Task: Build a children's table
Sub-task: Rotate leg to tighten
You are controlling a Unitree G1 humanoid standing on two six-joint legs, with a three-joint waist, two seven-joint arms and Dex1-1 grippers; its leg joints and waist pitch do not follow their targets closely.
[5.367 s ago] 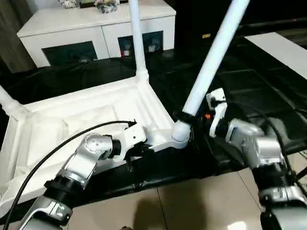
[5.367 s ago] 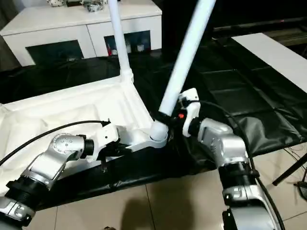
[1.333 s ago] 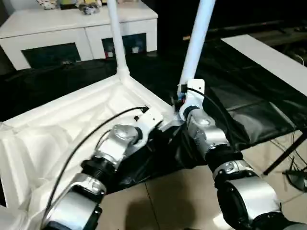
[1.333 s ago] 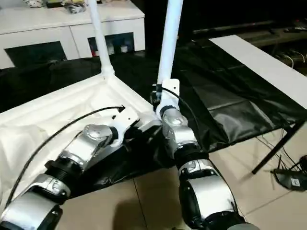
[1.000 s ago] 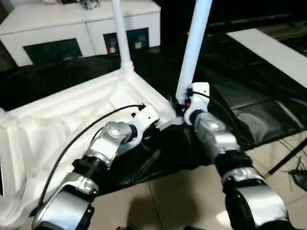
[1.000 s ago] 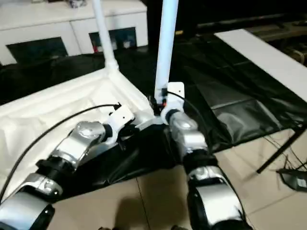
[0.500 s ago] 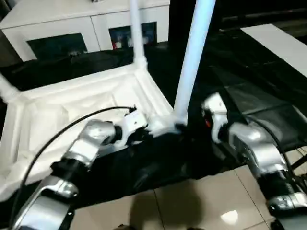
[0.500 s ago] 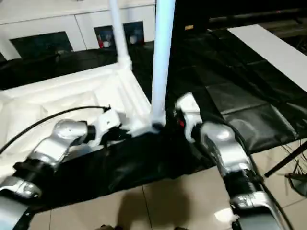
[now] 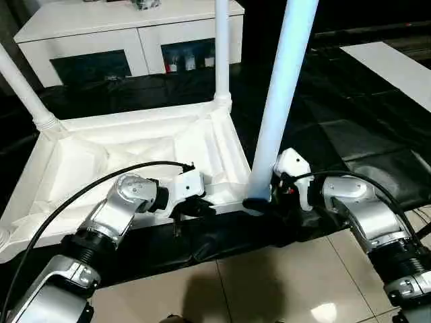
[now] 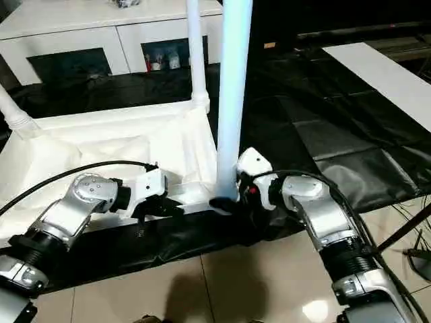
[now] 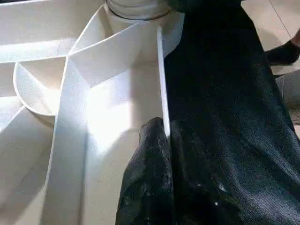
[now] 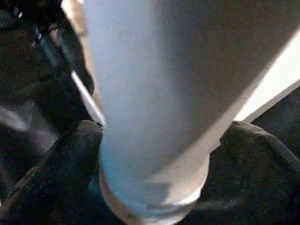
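While our head views show both grippers, the wrist cams show the left gripper (image 11: pixel 165 136) pinching the tabletop (image 9: pixel 135 151) rim, and the right gripper (image 12: pixel 159 154) spread around the near leg (image 12: pixel 154 93).

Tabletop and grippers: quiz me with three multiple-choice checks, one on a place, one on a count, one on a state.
1. Where does the left gripper grip?
A. the tabletop's near rim
B. a far leg
C. the cabinet

2. How many legs show standing on the tabletop?
A. one
B. three
C. five

3. How is the right gripper?
A. shut on the black cover
B. shut on the rim
C. open around the near leg's base

Answers:
1 A: the left gripper pinches the rim of the tabletop.
2 B: legs plus the near leg.
3 C: the right gripper has a finger on each side.
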